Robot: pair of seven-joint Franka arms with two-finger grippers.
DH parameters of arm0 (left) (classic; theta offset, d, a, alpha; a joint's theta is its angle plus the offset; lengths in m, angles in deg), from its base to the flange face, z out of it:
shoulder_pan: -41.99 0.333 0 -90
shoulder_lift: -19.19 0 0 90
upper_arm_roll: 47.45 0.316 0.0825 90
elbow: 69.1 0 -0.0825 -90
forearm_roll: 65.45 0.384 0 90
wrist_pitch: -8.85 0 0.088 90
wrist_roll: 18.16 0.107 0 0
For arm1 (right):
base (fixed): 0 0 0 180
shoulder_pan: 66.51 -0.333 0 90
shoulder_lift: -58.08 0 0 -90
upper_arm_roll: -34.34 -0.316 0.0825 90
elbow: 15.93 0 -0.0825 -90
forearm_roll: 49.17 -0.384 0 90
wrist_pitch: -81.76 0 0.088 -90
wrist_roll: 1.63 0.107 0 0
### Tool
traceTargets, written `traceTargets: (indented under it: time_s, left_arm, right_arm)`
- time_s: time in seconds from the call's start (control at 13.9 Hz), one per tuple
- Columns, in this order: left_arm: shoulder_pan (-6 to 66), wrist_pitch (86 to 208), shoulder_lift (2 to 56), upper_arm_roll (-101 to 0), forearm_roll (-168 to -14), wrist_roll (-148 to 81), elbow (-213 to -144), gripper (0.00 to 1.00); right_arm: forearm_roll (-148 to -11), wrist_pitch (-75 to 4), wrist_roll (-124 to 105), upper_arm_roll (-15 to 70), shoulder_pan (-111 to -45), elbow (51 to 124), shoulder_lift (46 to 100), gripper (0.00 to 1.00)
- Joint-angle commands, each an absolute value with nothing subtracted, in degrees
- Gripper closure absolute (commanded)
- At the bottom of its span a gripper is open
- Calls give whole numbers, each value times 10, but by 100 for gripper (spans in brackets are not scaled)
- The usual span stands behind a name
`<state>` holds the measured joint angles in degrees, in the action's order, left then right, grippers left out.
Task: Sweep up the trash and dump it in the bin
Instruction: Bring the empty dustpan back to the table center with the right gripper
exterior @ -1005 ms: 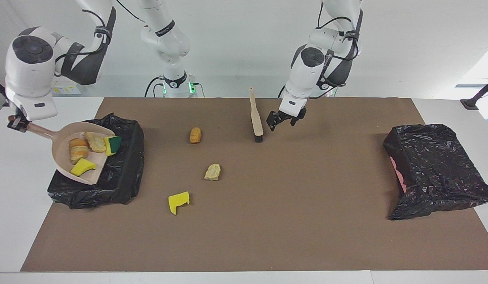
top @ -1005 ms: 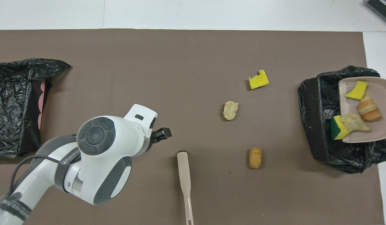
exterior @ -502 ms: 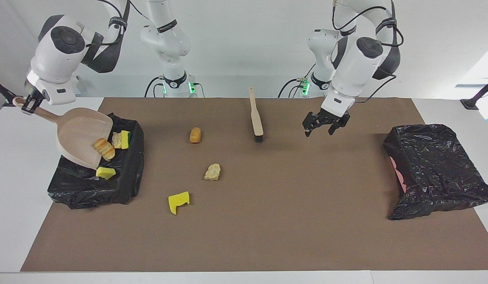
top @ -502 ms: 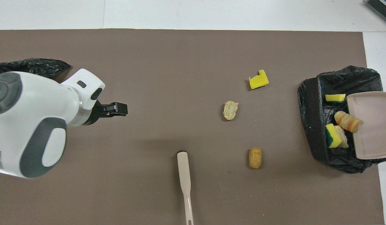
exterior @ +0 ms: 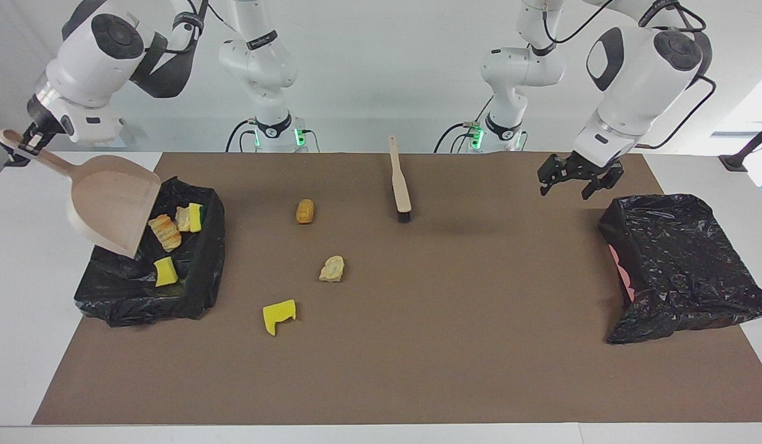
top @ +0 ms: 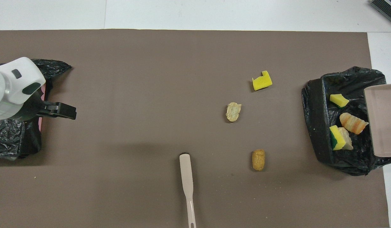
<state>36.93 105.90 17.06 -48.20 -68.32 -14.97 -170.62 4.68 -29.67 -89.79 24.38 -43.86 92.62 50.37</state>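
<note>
dustpan tipped over the bin, four scraps inside, three on the bench.
facing view: right tool [exterior: 24, 143] grips the dustpan [exterior: 113, 206] handle, pan tilted over the bin [exterior: 199, 271] below it; left tool [exterior: 572, 179] spread wide, empty, beside the second bag [exterior: 683, 265]. overhead view: left tool [top: 61, 110] at that bag's edge; brush [top: 186, 180] and three scraps [top: 233, 111] lie between the tools.
</note>
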Motion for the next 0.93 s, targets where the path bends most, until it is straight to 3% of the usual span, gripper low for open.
traceTargets:
  time_s: [0.0, 0.43, 0.86]
  left_arm:
    - [397, 1000, 185, -489, -669, -134, -1650, 0]
    - [402, 942, 199, -489, -656, -128, -1599, 0]
    - [400, 971, 196, -489, -658, -128, -1602, 0]
  right_arm:
    - [52, -282, -886, 239, -458, 893, 524, 100]
    - [-55, -284, -808, 235, -509, 860, 552, 100]
    - [-177, -278, -603, 235, -596, 752, 632, 100]
